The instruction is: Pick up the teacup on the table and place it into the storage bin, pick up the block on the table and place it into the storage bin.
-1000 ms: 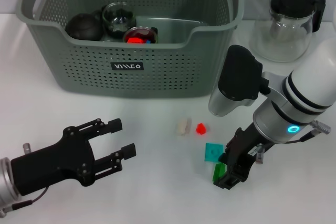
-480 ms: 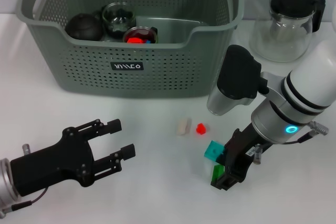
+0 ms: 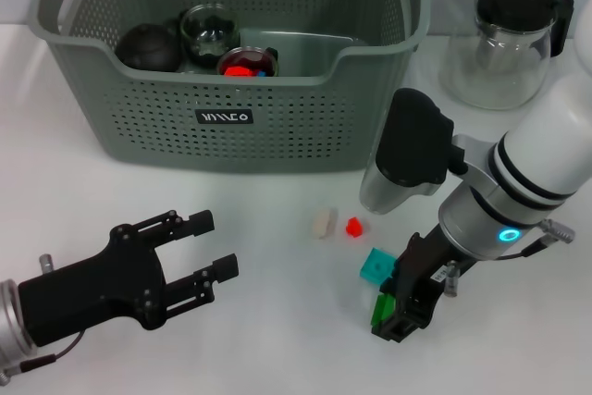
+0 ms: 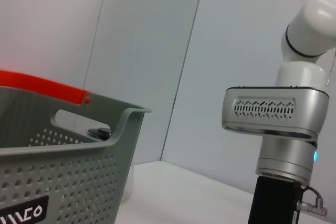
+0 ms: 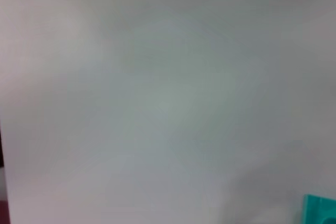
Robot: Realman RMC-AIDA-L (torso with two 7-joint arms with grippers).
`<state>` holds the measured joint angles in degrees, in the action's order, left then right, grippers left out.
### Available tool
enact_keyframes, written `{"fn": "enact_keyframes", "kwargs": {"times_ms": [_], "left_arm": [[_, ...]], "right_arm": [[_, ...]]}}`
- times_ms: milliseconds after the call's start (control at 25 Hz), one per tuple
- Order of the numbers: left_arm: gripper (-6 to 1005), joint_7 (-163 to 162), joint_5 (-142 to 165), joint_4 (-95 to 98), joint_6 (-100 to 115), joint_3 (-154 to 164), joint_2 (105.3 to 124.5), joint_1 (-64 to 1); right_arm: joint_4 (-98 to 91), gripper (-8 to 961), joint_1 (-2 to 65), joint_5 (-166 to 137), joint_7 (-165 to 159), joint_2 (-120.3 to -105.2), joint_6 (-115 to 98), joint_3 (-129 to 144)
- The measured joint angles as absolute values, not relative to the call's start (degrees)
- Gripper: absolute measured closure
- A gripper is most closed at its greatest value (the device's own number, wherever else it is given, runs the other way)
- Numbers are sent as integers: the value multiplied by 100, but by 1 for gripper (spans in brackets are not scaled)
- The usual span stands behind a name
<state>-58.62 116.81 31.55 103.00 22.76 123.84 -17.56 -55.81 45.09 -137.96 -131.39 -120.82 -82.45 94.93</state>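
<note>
White table (image 3: pixel 277 339) fills the head view, the storage bin (image 3: pixel 231 127) at its far side holding dark cups; a glass jug (image 3: pixel 507 48) stands to the bin's right. Near the front, the right gripper (image 3: pixel 396 310) is clamped on a green block (image 3: pixel 380 307), with a teal block (image 3: pixel 375 265) touching it and red (image 3: pixel 353 227) and cream (image 3: pixel 321 223) pieces nearby. The left gripper (image 3: pixel 199 264) hovers with fingers apart.

From the left wrist, the bin's corner (image 4: pixel 63 171) and the right arm (image 4: pixel 281 124) show.

From the right wrist, only blurred table and a teal corner (image 5: pixel 320 209) appear.
</note>
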Motion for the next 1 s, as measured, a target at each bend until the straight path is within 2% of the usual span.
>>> {"fn": "enact_keyframes", "kwargs": {"times_ms": [1000], "left_arm": [[342,-5862,11681,3155,10301,2277,12384,-1740]], "right_arm": [[-5788,512,4435,-13762,-13366,-12039,-8341,9411]]}}
